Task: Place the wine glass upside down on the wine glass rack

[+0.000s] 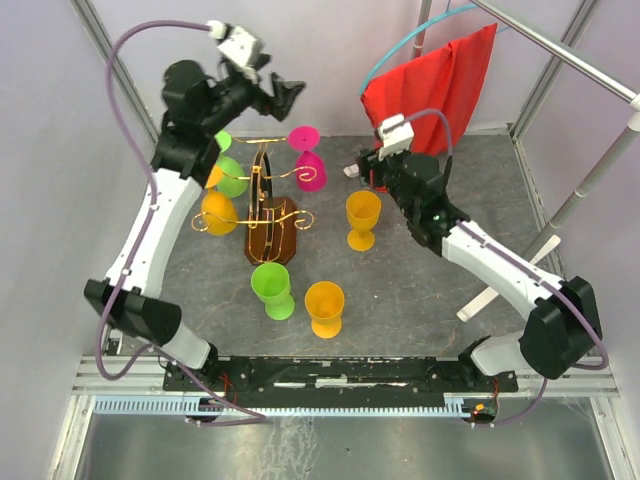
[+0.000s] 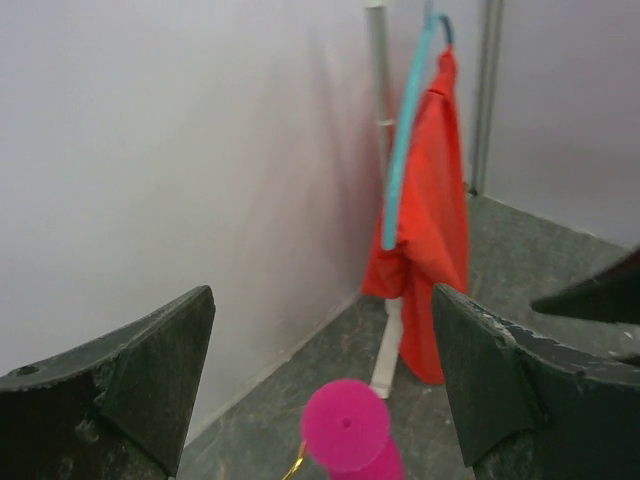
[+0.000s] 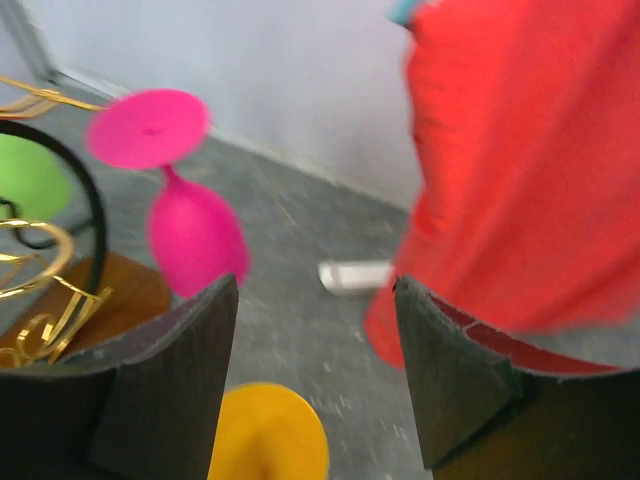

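The wine glass rack (image 1: pixel 270 228) has a dark wooden base, a post and gold wire arms (image 3: pixel 38 262). A pink wine glass (image 1: pixel 309 165) hangs upside down from its right arm, foot on top (image 3: pixel 148 128), bowl below (image 3: pixel 196 232). My right gripper (image 1: pixel 352 170) is just right of that glass, open (image 3: pixel 315 350) and apart from it, holding nothing. My left gripper (image 1: pixel 288 96) is high above the rack's back, open wide (image 2: pixel 325 385), with the pink foot (image 2: pixel 345 424) low between its fingers (image 2: pixel 150 370) but farther off.
A green glass (image 1: pixel 229 176) and an orange one (image 1: pixel 217 211) hang on the rack's left side. Standing on the mat are an orange glass (image 1: pixel 362 219), a green one (image 1: pixel 272 290) and another orange one (image 1: pixel 325 308). A red cloth (image 1: pixel 440 82) hangs at the back right.
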`<state>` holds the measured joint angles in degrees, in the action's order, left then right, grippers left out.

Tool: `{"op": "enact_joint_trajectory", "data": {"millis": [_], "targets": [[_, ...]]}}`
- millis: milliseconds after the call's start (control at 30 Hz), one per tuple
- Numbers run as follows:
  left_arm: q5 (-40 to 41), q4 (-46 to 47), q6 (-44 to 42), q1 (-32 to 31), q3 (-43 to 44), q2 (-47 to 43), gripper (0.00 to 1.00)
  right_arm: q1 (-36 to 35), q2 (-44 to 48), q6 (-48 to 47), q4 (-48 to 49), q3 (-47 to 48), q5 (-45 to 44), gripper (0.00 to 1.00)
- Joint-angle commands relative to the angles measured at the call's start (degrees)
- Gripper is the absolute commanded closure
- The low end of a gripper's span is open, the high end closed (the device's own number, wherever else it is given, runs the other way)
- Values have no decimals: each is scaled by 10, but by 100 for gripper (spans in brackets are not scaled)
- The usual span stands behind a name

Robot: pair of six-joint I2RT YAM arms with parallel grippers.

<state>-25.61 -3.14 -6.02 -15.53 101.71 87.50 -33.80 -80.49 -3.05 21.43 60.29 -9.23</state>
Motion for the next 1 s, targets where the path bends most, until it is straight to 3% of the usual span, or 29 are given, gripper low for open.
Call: {"op": "enact_joint_trajectory", "data": {"millis": [0,133,333,633,967], "targets": [[14,-143,-110,-86,97,68,5,40,9,81,-305,133,-151,27],[56,-214,-154,-146,132,100,4,107,15,161,-462,187,-124,25],[103,-300,-180,-204,115,109,4,201,54,199,-538,144,-64,24],[177,-394,-193,-261,103,145,4,255,113,201,-551,99,-19,23],[209,-448,-179,-266,195,251,5,260,158,200,-552,79,-7,23]]}}
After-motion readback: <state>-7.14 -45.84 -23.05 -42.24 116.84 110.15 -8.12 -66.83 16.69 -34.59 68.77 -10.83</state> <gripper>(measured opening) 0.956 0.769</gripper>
